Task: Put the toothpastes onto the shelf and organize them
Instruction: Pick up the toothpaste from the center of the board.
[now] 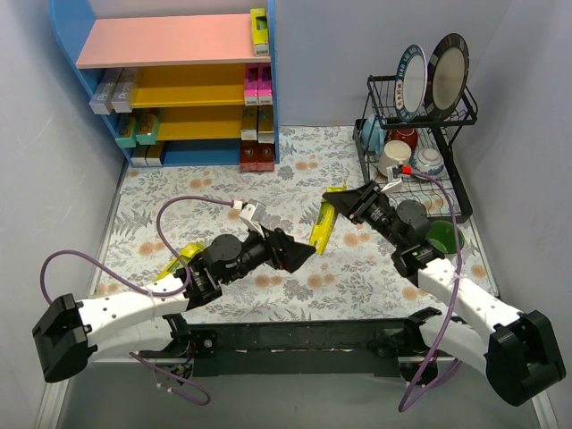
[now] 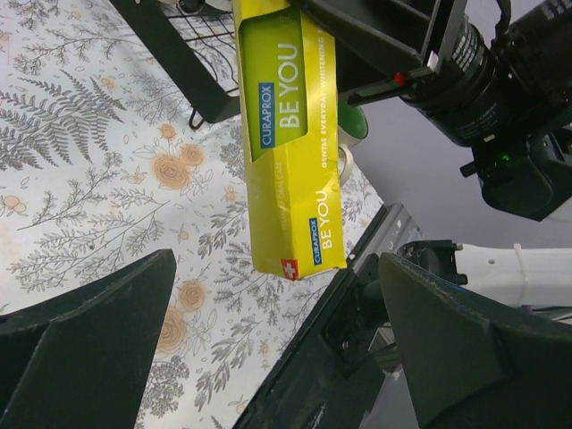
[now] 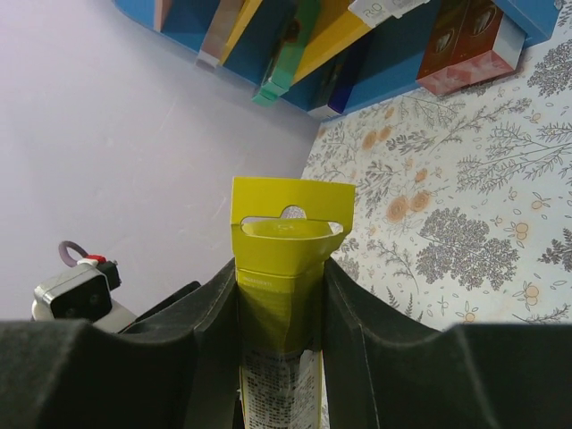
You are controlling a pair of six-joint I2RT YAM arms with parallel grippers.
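- The shelf [image 1: 63, 27], with blue sides, a pink top board and yellow lower boards, stands at the far left corner of the tabletop [image 1: 295, 179], which has a floral cover.
- At the left end of its boards lie silver-white boxes [image 1: 113, 89], below them teal boxes [image 1: 136, 128], and more boxes [image 1: 147, 154] on the lowest level.
- At the shelf's right end, one yellow box [image 1: 258, 31] lies on the pink board. Under it are magenta boxes [image 1: 257, 85], then another pair of boxes [image 1: 257, 123], then dark red boxes [image 1: 256, 156] at the bottom.
- A yellow item [image 1: 183, 257] lies on the tabletop beside the left arm, partly hidden by it; what it is I cannot tell.
- The left hand [image 1: 302, 254] is near the middle of the tabletop with its fingers [image 2: 98, 349] spread wide, holding nothing.
- Just in front of that open hand hangs the free lower end of a yellow toothpaste box [image 2: 290, 152], tilted and clear of the tabletop.
- The right hand [image 1: 347, 206] is clamped on this box near its upper end; the wrist view shows the hang tab sticking out past the fingers [image 3: 353, 313].
- A green cup [image 1: 444, 237] sits beside the right arm.
- A black wire dish rack [image 1: 456, 192] with plates and cups stands at the far right.
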